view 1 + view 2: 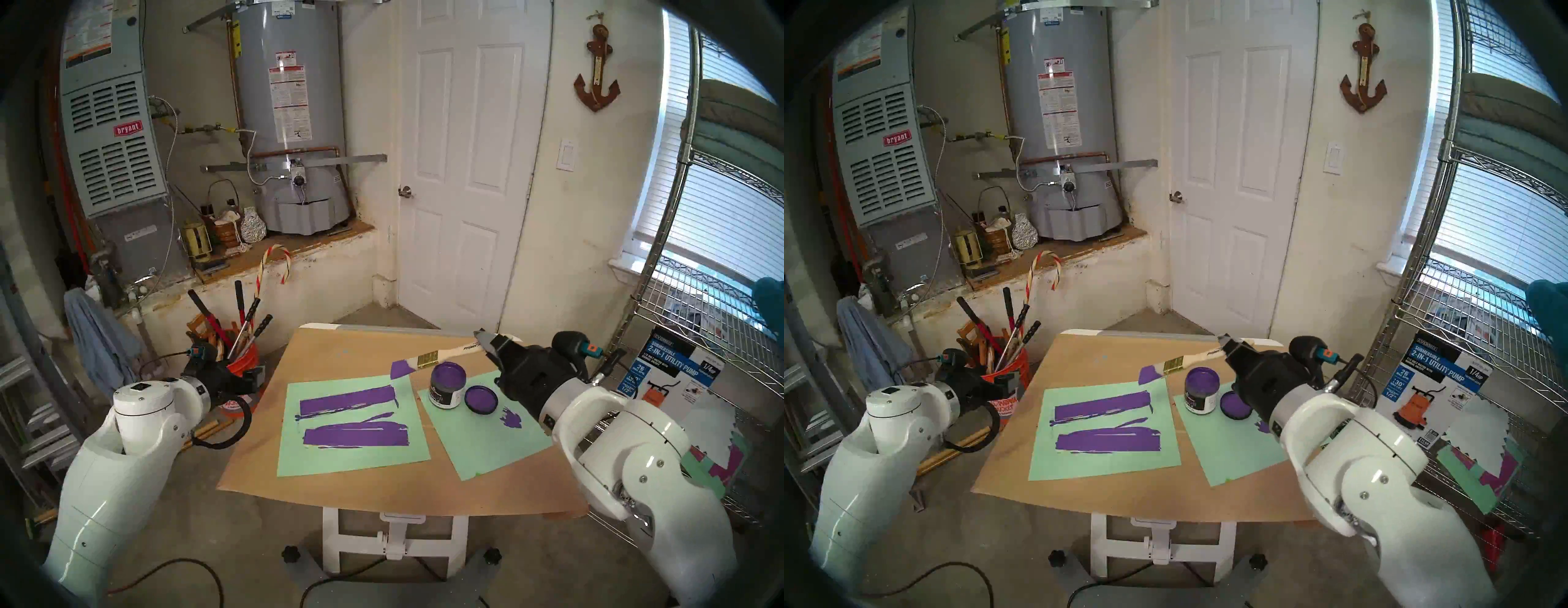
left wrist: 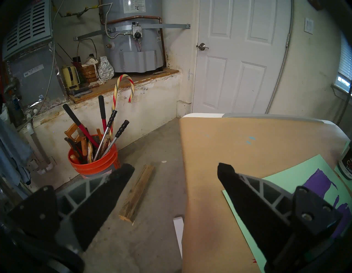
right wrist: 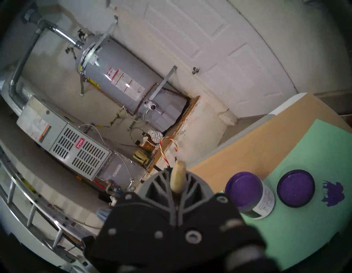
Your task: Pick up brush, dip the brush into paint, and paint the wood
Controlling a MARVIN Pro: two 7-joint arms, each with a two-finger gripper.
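Garage setup, paper-covered table [image 1: 339,479] mid-frame with 2 green sheets. My right gripper [image 1: 488,342] is clenched on the brush [image 1: 428,358], its loaded purple bristles hanging above the sheet's upper right corner. Drips could land off the wood [image 1: 348,401], left of center. The paint jar [image 1: 447,384] sits open, nearly full, easy to knock. Left gripper [image 2: 176,171] is released, holding nothing.

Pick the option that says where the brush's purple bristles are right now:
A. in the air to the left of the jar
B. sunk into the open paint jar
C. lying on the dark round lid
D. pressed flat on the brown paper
A: the right gripper holds the brush aloft, its bristles left of the paint jar, clear of the lid.
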